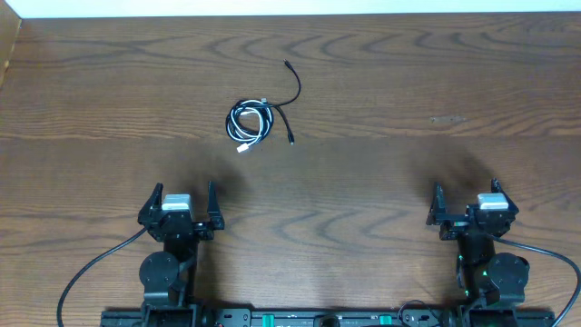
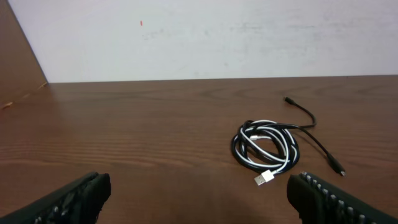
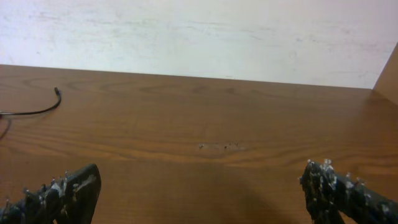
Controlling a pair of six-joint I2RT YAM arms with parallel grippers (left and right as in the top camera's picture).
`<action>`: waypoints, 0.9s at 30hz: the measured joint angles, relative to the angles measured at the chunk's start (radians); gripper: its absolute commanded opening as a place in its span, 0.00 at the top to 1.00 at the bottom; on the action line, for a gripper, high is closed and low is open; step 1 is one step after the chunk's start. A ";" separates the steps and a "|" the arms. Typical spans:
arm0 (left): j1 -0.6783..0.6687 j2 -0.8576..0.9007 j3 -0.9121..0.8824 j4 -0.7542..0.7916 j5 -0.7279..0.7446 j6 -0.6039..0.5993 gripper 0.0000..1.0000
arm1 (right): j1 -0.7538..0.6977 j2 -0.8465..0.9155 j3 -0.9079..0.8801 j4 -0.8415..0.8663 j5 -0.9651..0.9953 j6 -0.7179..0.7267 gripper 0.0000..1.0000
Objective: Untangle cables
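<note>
- left gripper point(image 1: 183, 192): released, jaws wide apart, holding nothing, near the front of the table point(image 1: 408, 91).
- right gripper point(image 1: 466, 191): also spread and empty, far to the right.
- Only wood grain lies between left gripper and cables point(image 1: 251, 123); pale wall point(image 2: 217, 37) behind the table.
- Cables: black and white wound together in one small round coil, flat on the table.
- white plug point(image 2: 263, 178) pokes out of the coil toward left gripper.
- Black tail leaves the coil's right side: far plug point(image 1: 287, 64) points away, near plug point(image 1: 291, 141) points frontward.
- Coil is ahead of left gripper, slightly right; well apart from right gripper, ahead-left.
</note>
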 measured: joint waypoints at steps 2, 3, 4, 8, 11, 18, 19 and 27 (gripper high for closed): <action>0.000 0.003 0.000 0.000 0.000 0.000 0.04 | 0.000 0.000 0.000 0.000 0.000 0.000 0.01; 0.000 0.006 0.000 0.000 0.000 0.000 0.04 | 0.000 0.000 0.000 0.000 0.000 0.000 0.01; 0.000 0.009 0.000 0.000 0.000 0.000 0.04 | 0.000 0.000 0.000 0.000 0.000 0.000 0.01; 0.000 0.010 0.000 0.000 0.000 0.000 0.04 | 0.000 0.000 0.000 0.000 0.000 0.000 0.01; 0.000 0.010 0.000 0.000 0.000 0.000 0.04 | 0.000 0.000 0.000 0.000 0.000 0.000 0.01; 0.000 0.010 0.000 0.000 0.000 0.000 0.04 | 0.000 0.000 0.000 0.000 0.000 0.000 0.01; 0.000 0.010 0.000 0.000 0.000 0.000 0.04 | 0.000 0.000 0.000 0.000 0.000 0.000 0.01; 0.000 0.010 0.000 0.000 0.000 0.000 0.04 | 0.000 0.000 0.000 0.000 0.000 0.000 0.01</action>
